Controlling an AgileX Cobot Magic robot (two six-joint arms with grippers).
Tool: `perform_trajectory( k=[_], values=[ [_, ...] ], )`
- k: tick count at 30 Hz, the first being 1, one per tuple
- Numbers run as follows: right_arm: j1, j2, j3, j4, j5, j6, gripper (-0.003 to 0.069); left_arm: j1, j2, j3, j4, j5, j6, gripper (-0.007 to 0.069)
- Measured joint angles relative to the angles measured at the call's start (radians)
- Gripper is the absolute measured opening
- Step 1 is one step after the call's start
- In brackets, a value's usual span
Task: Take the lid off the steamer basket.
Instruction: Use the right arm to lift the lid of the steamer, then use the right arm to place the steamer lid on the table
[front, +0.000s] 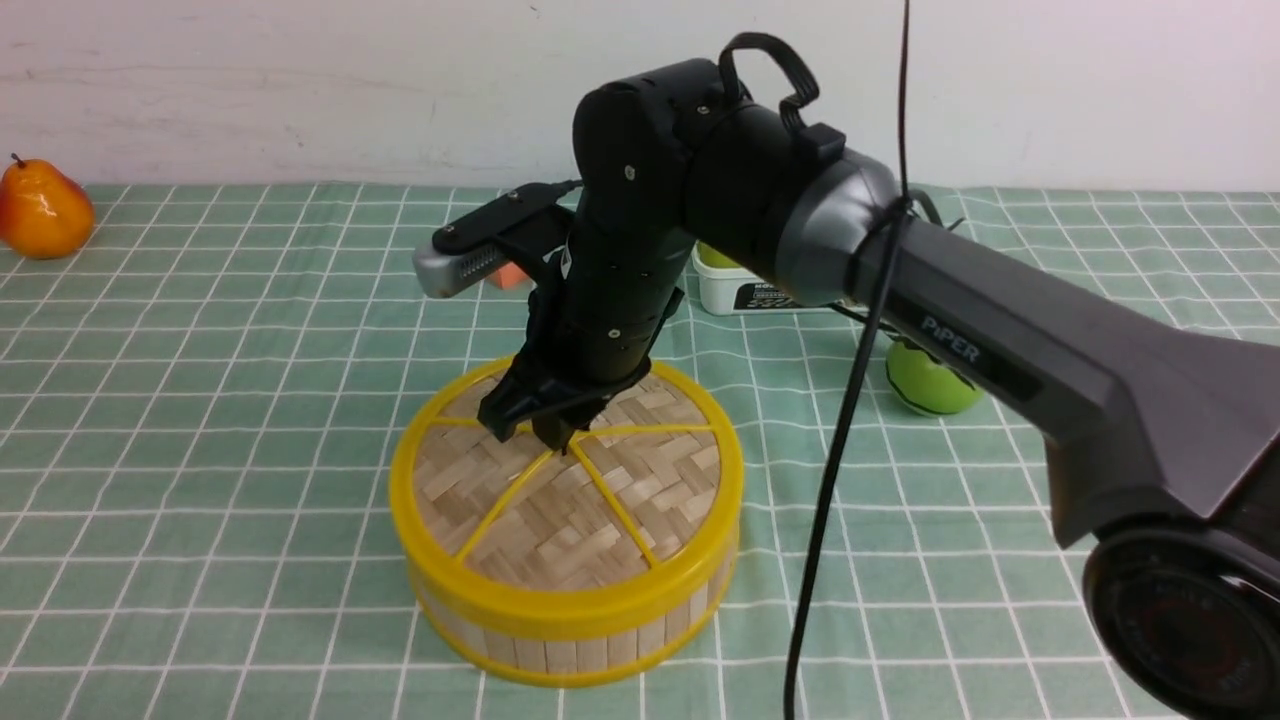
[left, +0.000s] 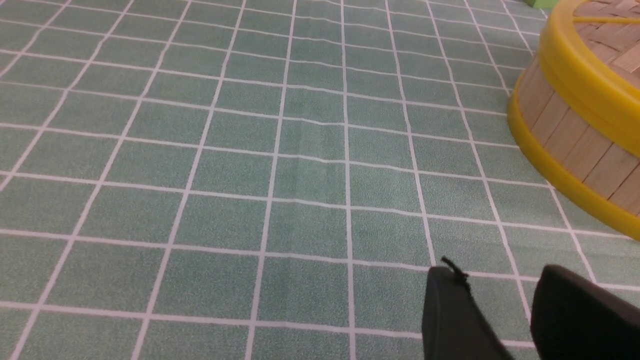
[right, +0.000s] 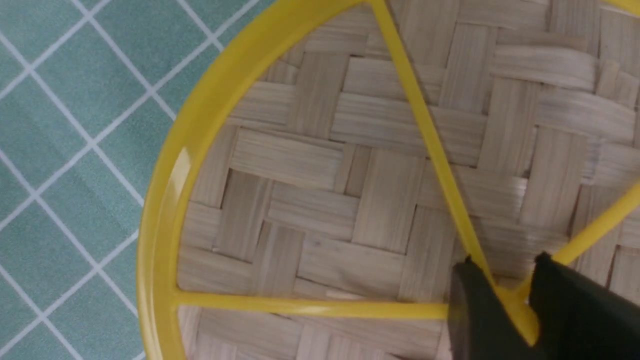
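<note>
The steamer basket (front: 600, 650) stands in the middle of the checked cloth, with its wooden-slat wall between yellow rims. The woven lid (front: 560, 510) lies flat on top of it, its yellow spokes meeting at a centre knob (right: 515, 310). My right gripper (front: 555, 430) reaches straight down onto that centre. In the right wrist view the right gripper (right: 505, 270) is shut on the knob, one black finger on each side of it. My left gripper (left: 500, 272) is open over bare cloth, a short way from the basket's wall (left: 570, 135) and lid rim (left: 580, 75).
An orange pear (front: 42, 208) lies at the far left by the wall. A white box (front: 740, 285) and a small orange object (front: 510, 278) sit behind the right arm. A green fruit (front: 930, 380) lies right of the basket. A black cable (front: 840, 450) hangs down in front.
</note>
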Motion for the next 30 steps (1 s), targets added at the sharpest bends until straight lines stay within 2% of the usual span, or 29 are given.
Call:
perform_trajectory(
  k=[2, 11, 17, 23, 24, 30],
  values=[
    [0.0, 0.0, -0.001, -0.003, 0.0, 0.0, 0.0083, 0.0, 0.0, 0.0, 0.0, 0.0, 0.0, 0.0239],
    [0.0, -0.025, -0.081, -0.062, 0.036, 0.0, 0.0082, 0.0, 0.0, 0.0, 0.0, 0.0, 0.0, 0.0239],
    [-0.048, -0.241, -0.102, -0.089, 0.036, -0.008, 0.0082, 0.0, 0.0, 0.0, 0.0, 0.0, 0.0, 0.0239],
    [-0.169, -0.494, 0.128, -0.097, 0.034, -0.029, 0.0082, 0.0, 0.0, 0.0, 0.0, 0.0, 0.0, 0.0239],
    [-0.217, -0.559, 0.238, -0.099, 0.036, -0.04, 0.0082, 0.0, 0.0, 0.0, 0.0, 0.0, 0.0, 0.0239],
    [-0.365, -0.699, 0.621, -0.096, 0.005, -0.046, 0.0082, 0.0, 0.0, 0.0, 0.0, 0.0, 0.0, 0.0239]
  ],
)
